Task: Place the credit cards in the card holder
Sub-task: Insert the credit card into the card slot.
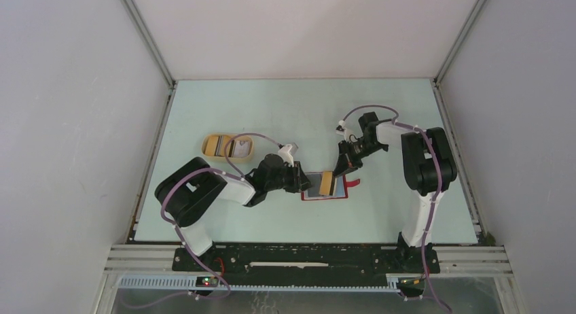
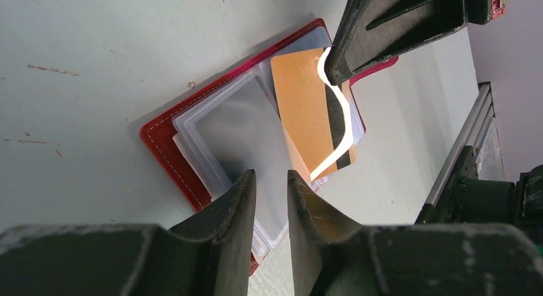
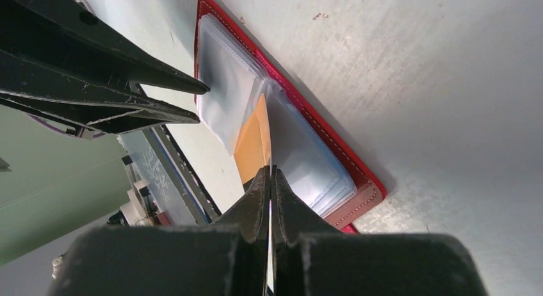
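**Top external view**
- Card holder (image 1: 314, 188): red, lying open and flat on the pale green table (image 1: 285, 110), between the two arms, its red closure tab (image 1: 353, 183) pointing to the right.
- Golden-brown card (image 1: 327, 183): over the open holder, right of its middle.
- Left gripper (image 1: 303, 181): at the holder's left edge. Its finger spread cannot be told from here.
- Right gripper (image 1: 337, 170): at the far end of the golden-brown card.
- Tan oval tray (image 1: 206, 145): well to the left, with other cards (image 1: 231, 147) in it.

**Left wrist view**
- Left gripper (image 2: 269, 200): fingers a narrow gap apart, not pressed together. A clear sleeve (image 2: 246, 129) of the card holder (image 2: 163, 139) shows flat-on through the gap. Whether the tips touch it cannot be told.
- Right gripper (image 2: 333, 65): closed onto the upper end of the golden-brown card (image 2: 304, 116), which carries a dark stripe and a bright streak of glare. The card's lower end lies against the clear sleeves.

**Right wrist view**
- Right gripper (image 3: 269, 187): fingers pressed together, pinching the golden-brown card (image 3: 253, 145) edge-on. The card's far end lies among the sleeves of the card holder (image 3: 304, 158).
- Left gripper (image 3: 202, 104): tips slightly spread at the clear sleeve on the holder's other half.
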Action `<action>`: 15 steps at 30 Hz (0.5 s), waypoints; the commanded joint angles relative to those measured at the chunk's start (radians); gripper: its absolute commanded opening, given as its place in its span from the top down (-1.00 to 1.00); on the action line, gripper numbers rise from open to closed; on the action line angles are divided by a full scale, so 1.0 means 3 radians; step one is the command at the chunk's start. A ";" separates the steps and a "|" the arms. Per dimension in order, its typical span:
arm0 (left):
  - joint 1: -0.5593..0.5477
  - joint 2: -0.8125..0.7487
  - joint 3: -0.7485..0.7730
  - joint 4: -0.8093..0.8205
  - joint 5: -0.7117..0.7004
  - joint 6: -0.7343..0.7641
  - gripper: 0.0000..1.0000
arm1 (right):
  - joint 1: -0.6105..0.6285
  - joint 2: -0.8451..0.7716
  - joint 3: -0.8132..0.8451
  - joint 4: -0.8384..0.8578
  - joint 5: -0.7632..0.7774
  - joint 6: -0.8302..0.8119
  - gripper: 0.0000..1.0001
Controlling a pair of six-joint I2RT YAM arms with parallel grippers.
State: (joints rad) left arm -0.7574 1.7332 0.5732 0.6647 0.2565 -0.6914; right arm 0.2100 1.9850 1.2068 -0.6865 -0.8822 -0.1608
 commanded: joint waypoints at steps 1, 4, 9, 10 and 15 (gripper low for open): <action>-0.0015 0.0111 0.0077 -0.0247 -0.0125 0.0075 0.39 | 0.0077 0.0030 0.0136 -0.0105 0.0123 -0.0193 1.00; -0.0014 0.0118 0.0079 -0.0247 -0.0124 0.0075 0.39 | 0.0118 0.0059 0.0173 -0.0141 0.0121 -0.0224 1.00; -0.0016 0.0116 0.0073 -0.0247 -0.0124 0.0075 0.39 | 0.0139 0.0149 0.0216 -0.0184 0.0118 -0.0227 1.00; -0.0013 0.0118 0.0071 -0.0245 -0.0124 0.0075 0.39 | 0.0143 0.0160 0.0216 -0.0186 0.0133 -0.0218 1.00; -0.0013 0.0118 0.0073 -0.0247 -0.0123 0.0075 0.39 | 0.0149 0.0183 0.0216 -0.0167 0.0196 -0.0165 1.00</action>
State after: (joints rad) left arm -0.7574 1.7416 0.5842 0.6624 0.2565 -0.6910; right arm 0.2470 2.0254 1.2495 -0.7380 -0.8753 -0.1951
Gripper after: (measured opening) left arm 0.307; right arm 0.007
